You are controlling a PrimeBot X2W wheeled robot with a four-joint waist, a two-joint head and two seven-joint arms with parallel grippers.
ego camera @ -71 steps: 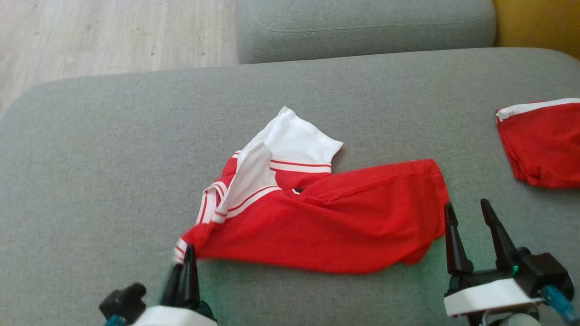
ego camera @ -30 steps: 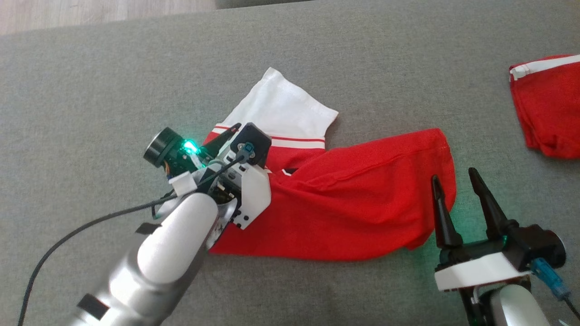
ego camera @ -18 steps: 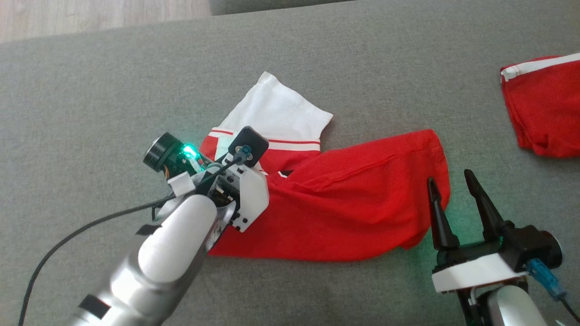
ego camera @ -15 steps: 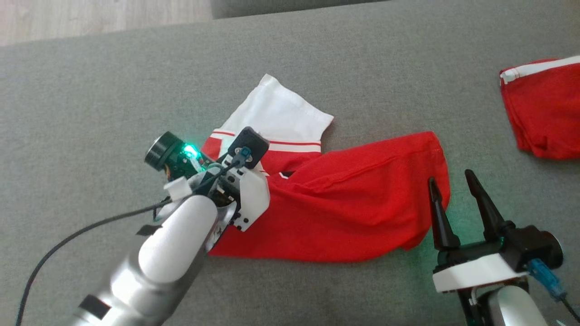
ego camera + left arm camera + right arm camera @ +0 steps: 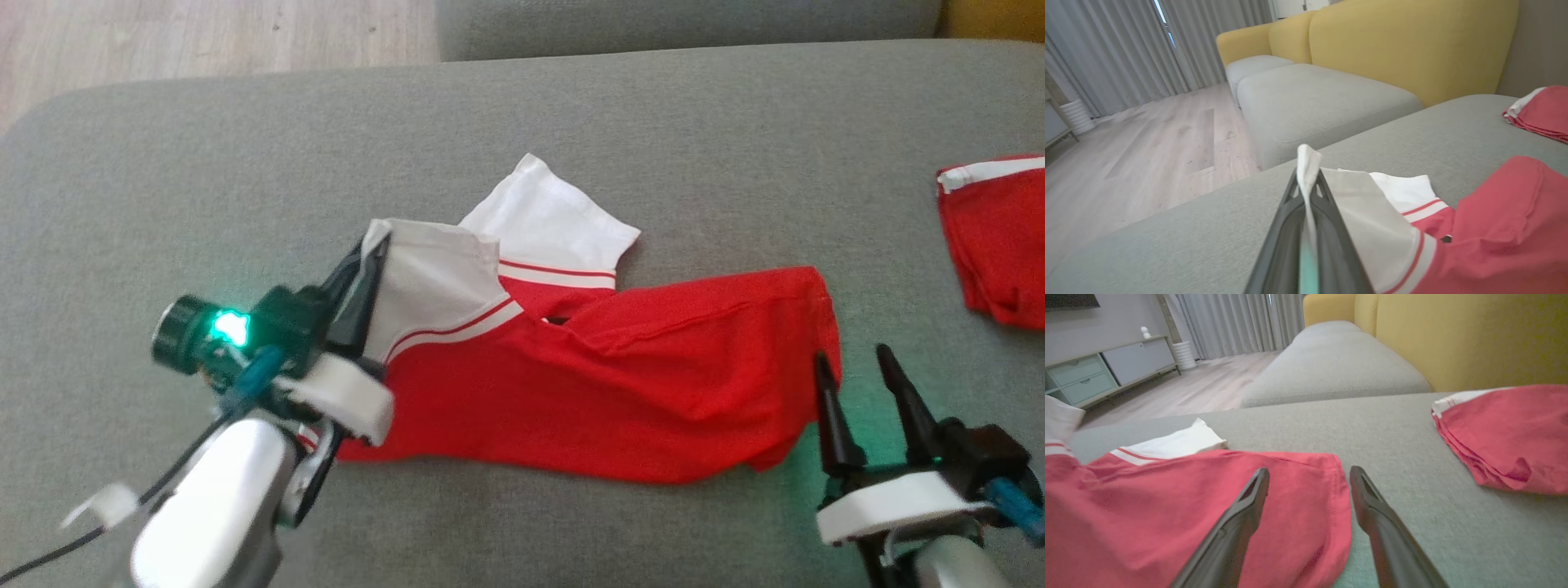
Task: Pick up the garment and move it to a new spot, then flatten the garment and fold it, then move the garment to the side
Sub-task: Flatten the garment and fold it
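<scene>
Flattening appears to be the step in hand. The garment (image 5: 604, 384), a red top with white, striped sleeves, is spread crumpled across the middle of the grey cushion (image 5: 204, 163), and one white sleeve end is pinched by the left hand (image 5: 371, 249). In the left wrist view its two dark fingers (image 5: 1286, 232) are seen pressed together on a thin fold of white cloth, which stands up between their tips. The sleeve appears to be held a little off the cushion at the garment's left end. The left arm is angled in from the lower left, fingers pointed away from the robot.

The right hand (image 5: 852, 359) is held low just beside the garment's right hem, its fingers spread apart with nothing between them. In the right wrist view one finger is seen over red cloth and the other over bare cushion. A second red garment (image 5: 992, 237), folded, lies well apart at the far right.

The next move is judged to call for the sleeve to be drawn outward and laid flat, probably with the right hem gripped so that the body can be stretched smooth.
</scene>
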